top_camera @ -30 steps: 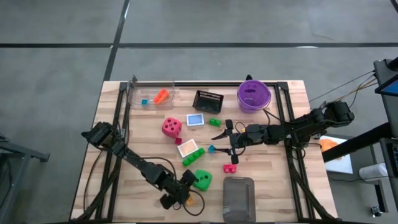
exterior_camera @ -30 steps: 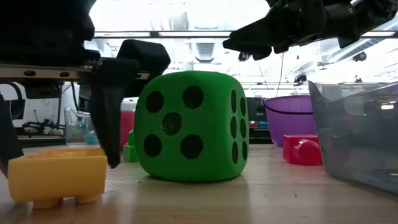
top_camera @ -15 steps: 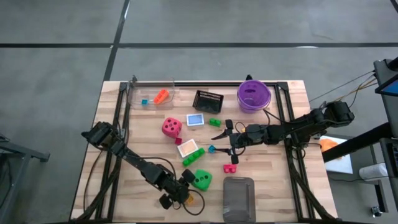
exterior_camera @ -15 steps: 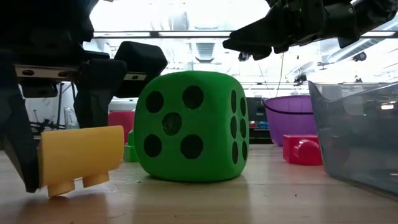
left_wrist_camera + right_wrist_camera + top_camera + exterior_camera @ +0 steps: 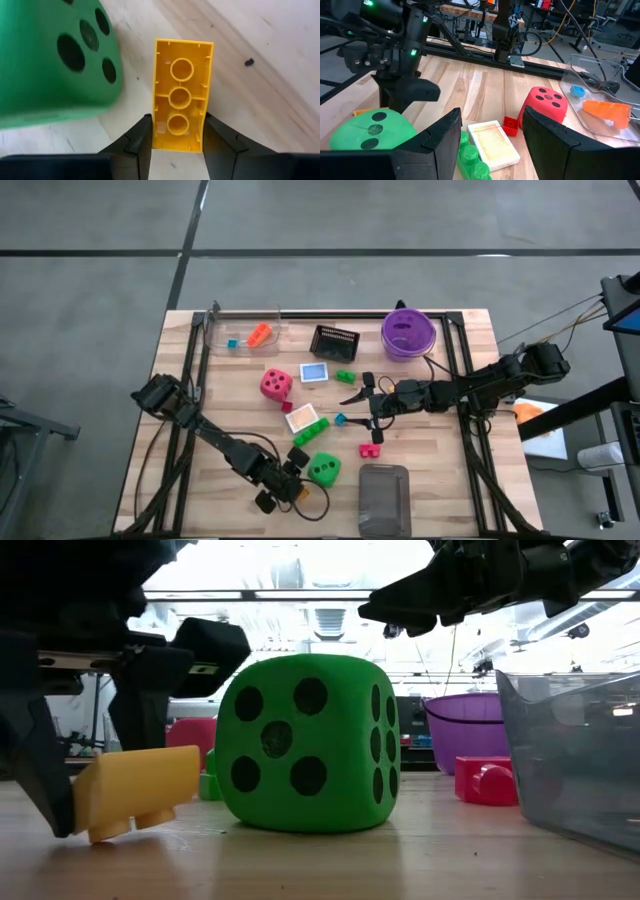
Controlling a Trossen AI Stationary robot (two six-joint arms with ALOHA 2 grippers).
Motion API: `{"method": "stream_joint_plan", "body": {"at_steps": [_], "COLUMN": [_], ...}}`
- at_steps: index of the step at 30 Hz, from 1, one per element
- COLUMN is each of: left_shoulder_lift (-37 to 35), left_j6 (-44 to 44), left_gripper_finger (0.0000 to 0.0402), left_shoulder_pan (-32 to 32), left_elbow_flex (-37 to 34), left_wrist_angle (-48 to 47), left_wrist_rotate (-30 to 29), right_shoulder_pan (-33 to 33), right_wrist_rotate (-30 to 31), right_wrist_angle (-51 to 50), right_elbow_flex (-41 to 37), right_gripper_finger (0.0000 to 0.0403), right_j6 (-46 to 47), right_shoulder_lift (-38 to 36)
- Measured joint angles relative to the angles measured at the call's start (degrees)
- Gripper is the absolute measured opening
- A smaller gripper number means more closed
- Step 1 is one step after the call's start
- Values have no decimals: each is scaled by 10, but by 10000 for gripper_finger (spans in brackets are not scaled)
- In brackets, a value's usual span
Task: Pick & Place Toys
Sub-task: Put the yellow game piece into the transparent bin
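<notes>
Yellow brick [image 5: 181, 95] clamped in left gripper [image 5: 176, 131], hollow underside visible, green die [image 5: 308, 743] beside

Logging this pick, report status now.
Left gripper shut on yellow brick, tilted, one end lifted. Green die right beside it. Right gripper open, mid-table.

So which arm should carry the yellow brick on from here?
Left. The left gripper is already shut on the yellow brick, tilted beside the green die. The right gripper hangs open mid-table, farther off and empty.
</notes>
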Motion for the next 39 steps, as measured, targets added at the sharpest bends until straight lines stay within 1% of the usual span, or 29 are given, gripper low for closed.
{"method": "stream_joint_plan", "body": {"at_steps": [3,6,10,13,15,17,19,23,27,30,33,36,38,39], "left_shoulder_lift": [-22,-58,-128,-185,-229,-279,-327,-427,-510,-553,-579,-586,-585,-585], "left_j6": [-13,-29,-47,-49,-44,-44,-45,-47,-47,-51,-69,-86,-97,-102], "left_gripper_finger": [131,131,131,131,131,131,131,131,131,131,131,131,131,131], "left_shoulder_pan": [-6,-11,-13,-12,-8,1,13,48,112,186,278,380,454,495], "left_elbow_flex": [-32,-85,-177,-259,-304,-346,-382,-433,-474,-500,-516,-519,-518,-516], "left_wrist_angle": [28,88,239,350,418,455,466,466,463,459,457,445,443,436], "left_wrist_rotate": [-9,-13,-21,-39,-61,-89,-127,-232,-321,-351,-351,-348,-329,-308], "right_shoulder_pan": [0,0,0,0,0,0,0,0,0,0,0,0,0,0], "right_wrist_rotate": [0,0,0,0,0,0,0,0,0,0,0,0,0,0], "right_wrist_angle": [-1,-2,-2,-2,-1,-1,0,1,1,1,1,1,1,1], "right_elbow_flex": [0,0,0,0,0,0,0,0,0,0,0,0,0,0], "right_gripper_finger": [203,203,203,203,203,203,203,203,203,203,203,203,203,203], "right_j6": [0,0,0,0,0,0,0,0,0,0,0,0,0,0], "right_shoulder_lift": [0,0,0,0,0,0,0,0,0,0,0,0,0,0]}}
